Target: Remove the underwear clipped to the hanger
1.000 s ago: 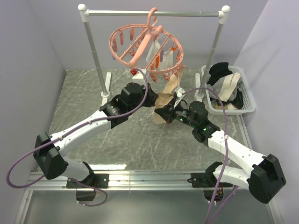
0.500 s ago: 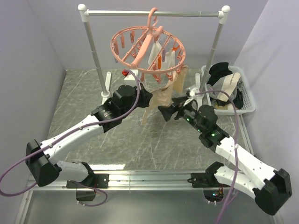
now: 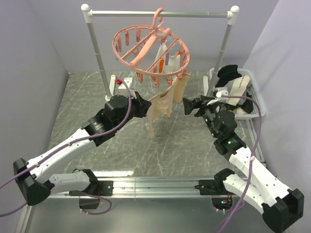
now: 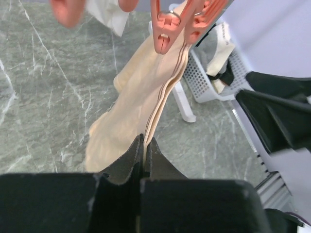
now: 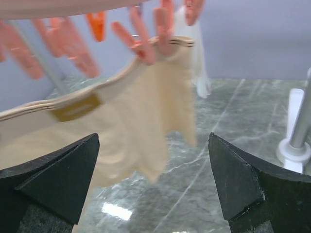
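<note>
The salmon-pink hanger (image 3: 144, 52) hangs from the rail, with a cream-beige underwear (image 3: 163, 102) clipped to its near rim and a white piece (image 3: 163, 52) behind it. My left gripper (image 3: 147, 101) is shut on that underwear's waistband edge (image 4: 160, 104), pinched between the jaws (image 4: 145, 143) and stretched taut up to a pink clip (image 4: 164, 30). Apart from the cloth, my right gripper (image 3: 188, 107) stands wide open to its right. The right wrist view shows the underwear (image 5: 136, 111) hanging from pink clips (image 5: 143, 41) beyond the open gripper (image 5: 153, 145).
A silver rail (image 3: 160, 14) on two posts carries the hanger. A white basket (image 3: 260, 104) at the right holds black and cream garments. White post feet (image 5: 294, 145) stand on the grey marbled table (image 3: 87, 97). Purple walls close in on both sides.
My right gripper let go of the beige underwear, opened wide and drew back to the right. My left gripper kept its grip and pulled the cloth leftward, stretching it out.
</note>
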Robot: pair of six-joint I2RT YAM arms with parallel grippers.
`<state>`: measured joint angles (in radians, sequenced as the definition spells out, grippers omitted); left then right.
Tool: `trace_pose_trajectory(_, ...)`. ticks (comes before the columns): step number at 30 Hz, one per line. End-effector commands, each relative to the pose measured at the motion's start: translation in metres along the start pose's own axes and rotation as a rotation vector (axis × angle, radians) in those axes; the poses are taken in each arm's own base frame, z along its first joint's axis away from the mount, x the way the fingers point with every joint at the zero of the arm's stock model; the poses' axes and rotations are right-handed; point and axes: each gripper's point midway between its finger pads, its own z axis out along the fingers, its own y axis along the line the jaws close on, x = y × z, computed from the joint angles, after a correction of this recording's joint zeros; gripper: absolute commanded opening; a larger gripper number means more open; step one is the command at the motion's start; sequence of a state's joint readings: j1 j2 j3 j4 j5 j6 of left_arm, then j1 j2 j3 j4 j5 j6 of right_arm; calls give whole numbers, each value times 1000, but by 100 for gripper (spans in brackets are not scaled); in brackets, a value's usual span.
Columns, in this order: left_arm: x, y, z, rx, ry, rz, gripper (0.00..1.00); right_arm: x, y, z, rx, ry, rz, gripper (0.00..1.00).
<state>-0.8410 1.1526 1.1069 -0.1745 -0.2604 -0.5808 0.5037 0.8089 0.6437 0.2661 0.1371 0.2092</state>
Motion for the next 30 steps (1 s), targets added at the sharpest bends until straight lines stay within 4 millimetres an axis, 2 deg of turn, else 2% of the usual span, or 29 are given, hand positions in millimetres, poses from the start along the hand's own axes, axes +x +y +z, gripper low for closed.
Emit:
trace_pose_trajectory(1,-16,-9,-23,52,-42,-53,1,-29,-4,9,5,-65,13,100)
trace_pose_trajectory(4,-13,-10,-33,74,-33,-72,0,-34,4,18,-42,-52,-4,100)
trace_pose_trajectory(10,4,-12,-47,117,33,-91,0,-36,9,40,-67,-28,-39,98)
trace_pose_trajectory(14,21,8,-52,50,67,-82,0,-38,2,50,-46,-33,-31,97)
trace_pose_trajectory(17,24,15,-60,41,60,-92,1,-45,-6,53,-24,-55,-25,95)
trace_pose_trajectory(23,23,17,-70,41,60,-95,1,-52,1,61,-176,-70,-26,92)
trace_pose_trajectory(24,22,17,-72,44,59,-97,0,-51,16,59,-278,-58,-35,92)
trace_pose_trajectory(30,20,18,-81,45,55,-103,0,-40,59,49,-599,-22,-112,91)
